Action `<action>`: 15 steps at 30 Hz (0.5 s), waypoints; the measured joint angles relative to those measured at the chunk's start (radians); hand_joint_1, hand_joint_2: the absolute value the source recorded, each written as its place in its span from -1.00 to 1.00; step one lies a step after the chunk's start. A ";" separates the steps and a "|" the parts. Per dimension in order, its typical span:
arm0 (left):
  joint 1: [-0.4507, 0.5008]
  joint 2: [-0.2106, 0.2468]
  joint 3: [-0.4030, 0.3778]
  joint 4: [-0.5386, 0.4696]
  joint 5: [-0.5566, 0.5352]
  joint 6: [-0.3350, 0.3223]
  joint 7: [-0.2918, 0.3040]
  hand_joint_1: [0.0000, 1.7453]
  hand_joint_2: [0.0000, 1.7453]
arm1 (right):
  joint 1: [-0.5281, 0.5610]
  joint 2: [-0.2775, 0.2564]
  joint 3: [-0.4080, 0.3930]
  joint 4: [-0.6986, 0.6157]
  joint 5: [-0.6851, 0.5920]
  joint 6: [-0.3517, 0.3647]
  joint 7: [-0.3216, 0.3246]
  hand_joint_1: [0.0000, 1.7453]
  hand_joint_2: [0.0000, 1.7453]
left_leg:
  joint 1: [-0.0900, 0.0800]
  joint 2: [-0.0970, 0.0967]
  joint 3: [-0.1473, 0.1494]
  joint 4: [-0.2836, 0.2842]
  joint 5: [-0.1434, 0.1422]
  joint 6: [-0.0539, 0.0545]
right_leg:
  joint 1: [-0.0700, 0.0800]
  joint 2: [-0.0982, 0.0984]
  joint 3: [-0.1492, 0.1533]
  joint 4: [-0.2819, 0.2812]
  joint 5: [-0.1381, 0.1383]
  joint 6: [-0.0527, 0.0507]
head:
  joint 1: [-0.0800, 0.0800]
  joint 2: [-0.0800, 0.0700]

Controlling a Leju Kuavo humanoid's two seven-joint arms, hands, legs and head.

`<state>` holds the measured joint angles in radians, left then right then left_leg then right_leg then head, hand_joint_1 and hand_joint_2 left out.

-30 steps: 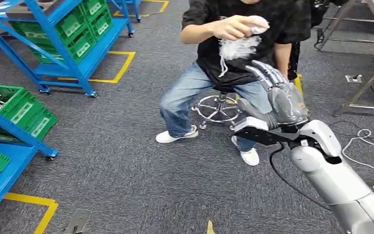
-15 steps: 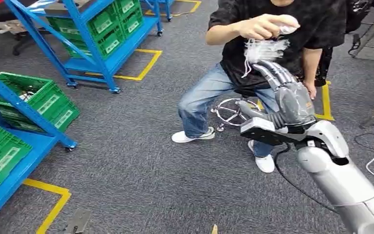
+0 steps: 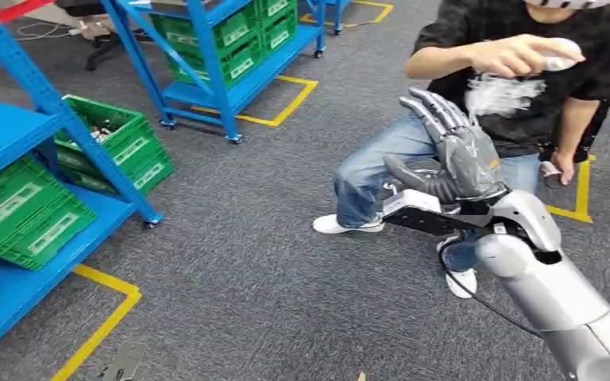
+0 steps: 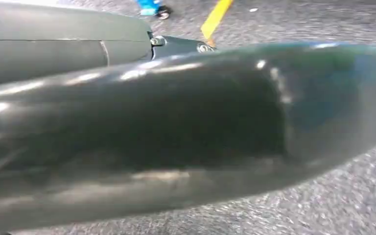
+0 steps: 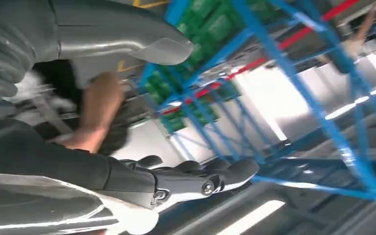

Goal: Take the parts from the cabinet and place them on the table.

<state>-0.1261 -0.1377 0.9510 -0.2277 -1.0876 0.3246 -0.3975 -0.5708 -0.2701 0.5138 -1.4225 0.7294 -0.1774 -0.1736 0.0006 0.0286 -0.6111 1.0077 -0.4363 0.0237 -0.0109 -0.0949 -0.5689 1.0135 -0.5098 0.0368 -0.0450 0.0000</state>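
My right hand [image 3: 454, 151] is raised at chest height in the head view, fingers stretched upward and apart, holding nothing. In the right wrist view its dark fingers [image 5: 200, 182] and grey thumb [image 5: 127, 43] stand spread against blue shelving. A blue cabinet rack [image 3: 44, 99] stands at the left with green bins [image 3: 24, 210] on its low shelf. Another green bin [image 3: 115, 135] behind it holds small parts. Of my left hand, the left wrist view shows a blurred grey finger part [image 4: 176, 45], its pose unclear.
A person [image 3: 524, 87] sits on a stool just beyond my right hand, holding a white object [image 3: 560, 57] up high. A second blue rack [image 3: 230, 48] with green bins stands farther back. Yellow floor tape [image 3: 103, 317] marks the grey carpet.
The whole view has swung left: racks and the person slide rightward in the picture. My right hand keeps the same raised, spread pose. The person still holds the white object up.
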 joint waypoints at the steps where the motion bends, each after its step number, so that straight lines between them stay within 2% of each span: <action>1: -0.002 -0.001 0.000 0.000 0.000 0.000 -0.001 -1.00 -1.00 | -0.004 0.000 0.001 -0.001 0.000 0.000 -0.001 -1.00 1.00 | 0.002 -0.010 -0.001 0.000 0.002 0.004 | 0.000 0.046 -0.015 0.039 -0.028 0.001 | 0.003 0.000; 2: -0.005 0.000 0.000 0.000 0.001 0.000 -0.001 -1.00 -1.00 | -0.005 -0.003 0.001 -0.002 0.000 0.001 0.000 -1.00 1.00 | 0.002 -0.020 -0.002 0.000 0.003 0.008 | 0.000 0.070 -0.045 0.107 -0.065 0.001 | 0.007 0.000; 4: -0.006 0.000 -0.001 0.000 0.001 0.000 -0.001 -1.00 -1.00 | -0.001 -0.008 0.003 -0.002 0.000 0.003 0.000 -1.00 1.00 | 0.001 -0.045 -0.003 0.001 0.003 0.011 | 0.001 0.090 -0.126 0.273 -0.129 0.003 | 0.007 0.000; 5: -0.004 0.000 -0.001 0.000 0.001 0.000 -0.001 -1.00 -1.00 | 0.001 -0.008 0.003 -0.001 -0.001 0.006 0.000 -1.00 1.00 | 0.001 -0.058 -0.003 0.001 0.003 0.011 | 0.001 0.093 -0.150 0.312 -0.130 0.002 | 0.007 0.000; 6: -0.003 0.000 -0.001 0.000 0.001 0.000 -0.001 -1.00 -1.00 | 0.000 -0.009 0.004 -0.001 -0.002 0.009 -0.001 -1.00 1.00 | 0.001 -0.070 -0.003 0.002 0.003 0.011 | 0.001 0.093 -0.148 0.297 -0.108 0.001 | 0.006 0.000; 7: -0.003 0.000 -0.001 0.000 0.001 0.000 -0.001 -1.00 -1.00 | -0.001 -0.009 0.004 -0.001 -0.003 0.012 -0.001 -1.00 1.00 | 0.001 -0.082 -0.003 0.003 0.003 0.011 | 0.000 0.095 -0.126 0.243 -0.068 -0.001 | 0.007 0.000; 8: -0.003 0.000 -0.001 0.000 0.001 0.000 -0.001 -1.00 -1.00 | -0.002 -0.009 0.004 -0.002 -0.003 0.014 -0.002 -1.00 1.00 | 0.002 -0.095 -0.002 0.005 0.003 0.011 | -0.001 0.101 -0.088 0.159 -0.020 -0.003 | 0.006 0.000; 9: -0.004 -0.001 -0.002 0.000 0.001 0.000 -0.001 -1.00 -1.00 | -0.005 -0.010 0.004 -0.002 -0.004 0.015 -0.003 -1.00 1.00 | 0.003 -0.106 -0.002 0.009 0.001 0.008 | -0.004 0.127 -0.045 0.065 0.025 -0.005 | 0.007 0.000; 10: -0.005 -0.002 -0.002 0.000 0.001 0.000 -0.001 -1.00 -1.00 | -0.007 -0.012 0.004 -0.002 -0.004 0.015 -0.003 -1.00 1.00 | 0.001 -0.117 -0.008 0.012 0.000 0.003 | -0.009 0.180 -0.022 0.022 0.020 -0.006 | 0.006 0.000; 11: -0.007 -0.002 -0.002 0.000 0.001 0.000 -0.001 -1.00 -1.00 | -0.007 -0.014 0.003 -0.002 -0.005 0.016 -0.004 -1.00 1.00 | 0.001 -0.127 -0.015 0.019 0.002 -0.004 | -0.011 0.177 -0.009 0.001 0.017 -0.006 | 0.005 0.000; 14: 0.000 -0.002 -0.002 0.000 0.001 -0.001 -0.001 -1.00 -1.00 | -0.008 -0.016 0.007 -0.003 -0.006 0.019 -0.004 -1.00 1.00 | 0.008 -0.159 -0.023 0.010 0.013 -0.024 | -0.005 0.149 -0.009 0.005 0.021 -0.015 | 0.005 0.000; 15: 0.000 0.003 -0.002 0.000 0.001 0.000 -0.001 -1.00 -1.00 | -0.011 -0.016 0.008 -0.003 -0.006 0.020 -0.005 -1.00 1.00 | 0.007 -0.143 -0.026 0.016 0.005 -0.027 | -0.013 0.133 -0.003 -0.002 0.026 -0.023 | 0.006 0.000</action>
<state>-0.1258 -0.1346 0.9491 -0.2281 -1.0868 0.3243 -0.3983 -0.5819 -0.2857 0.5219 -1.4256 0.7237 -0.1575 -0.1782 0.0078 -0.1145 -0.6371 1.0239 -0.4310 -0.0031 -0.0241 0.0381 -0.5722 1.0112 -0.4840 0.0138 -0.0385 0.0000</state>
